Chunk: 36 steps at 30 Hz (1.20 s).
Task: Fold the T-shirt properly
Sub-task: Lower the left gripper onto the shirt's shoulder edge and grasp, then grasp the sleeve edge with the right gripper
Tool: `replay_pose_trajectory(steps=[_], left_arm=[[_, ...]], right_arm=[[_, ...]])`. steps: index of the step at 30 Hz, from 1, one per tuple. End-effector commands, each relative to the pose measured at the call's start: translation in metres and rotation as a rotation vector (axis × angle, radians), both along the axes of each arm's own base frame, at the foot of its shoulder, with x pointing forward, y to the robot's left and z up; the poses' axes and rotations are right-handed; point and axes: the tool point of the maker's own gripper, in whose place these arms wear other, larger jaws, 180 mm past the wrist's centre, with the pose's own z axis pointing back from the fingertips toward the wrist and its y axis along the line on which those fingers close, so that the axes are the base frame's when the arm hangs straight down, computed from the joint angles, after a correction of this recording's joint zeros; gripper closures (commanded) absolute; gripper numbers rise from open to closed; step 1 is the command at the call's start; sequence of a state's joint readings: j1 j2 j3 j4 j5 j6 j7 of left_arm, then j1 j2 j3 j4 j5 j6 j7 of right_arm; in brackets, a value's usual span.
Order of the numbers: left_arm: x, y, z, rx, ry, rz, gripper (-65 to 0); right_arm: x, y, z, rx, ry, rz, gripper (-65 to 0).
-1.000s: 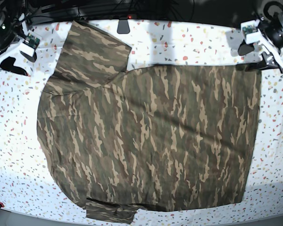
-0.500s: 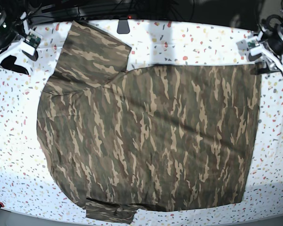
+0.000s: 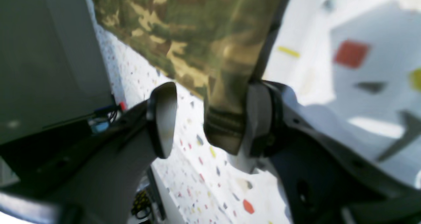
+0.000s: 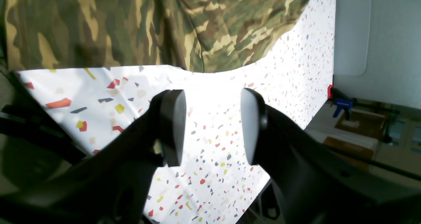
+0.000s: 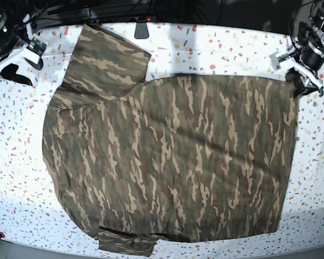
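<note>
The T-shirt (image 5: 173,156) lies spread flat on the tabletop (image 5: 232,46), and the left pincer (image 3: 207,118), jaws parted, straddles its hem corner (image 3: 223,132) at the far edge, likely to grasp it for folding, while the right pincer (image 4: 212,127) waits released and empty.

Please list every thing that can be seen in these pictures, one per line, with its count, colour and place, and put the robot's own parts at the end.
T-shirt: one, brown, tan and olive camouflage, spread flat over most of the table.
Table: one, white with small coloured flecks, under the shirt.
Blue clamp: one, blue, beyond the table's far edge in the right wrist view.
Left pincer: one, black, at the shirt's far right corner in the base view; open, with the hem corner between its fingers, against one pad.
Right pincer: one, black, over bare table near the shirt's sleeve edge; open, holding nothing.
</note>
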<state>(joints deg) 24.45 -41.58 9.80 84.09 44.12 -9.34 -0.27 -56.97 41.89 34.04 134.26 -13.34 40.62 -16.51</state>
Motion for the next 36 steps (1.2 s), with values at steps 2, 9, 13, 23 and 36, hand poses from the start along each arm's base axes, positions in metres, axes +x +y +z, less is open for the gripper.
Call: replay_pose_trajectory(steps=[2, 9, 13, 23, 36], left_arm=[[-0.013, 0.02, -0.01, 0.078, 0.073, 0.031, -30.9], [-0.027, 0.017, -0.016, 0.068, 0.101, 0.027, -2.4], [-0.026, 0.012, -0.017, 0.008, 0.104, 0.071, 0.0], [-0.026, 0.011, -0.016, -0.016, 0.106, 0.089, 0.0], [-0.026, 0.006, -0.016, -0.039, 0.103, 0.07, 0.0]], right_arm=[[0.003, 0.003, 0.006, -0.002, -0.022, 0.016, -27.6], [0.0, 0.018, 0.006, 0.133, 0.005, 0.005, -27.6], [-0.002, 0.024, 0.004, 0.165, 0.018, 0.009, -28.4], [-0.045, 0.07, -0.05, 0.32, 0.24, 0.058, -41.6], [-0.051, 0.119, -0.111, 0.406, 0.337, 0.083, -41.6]])
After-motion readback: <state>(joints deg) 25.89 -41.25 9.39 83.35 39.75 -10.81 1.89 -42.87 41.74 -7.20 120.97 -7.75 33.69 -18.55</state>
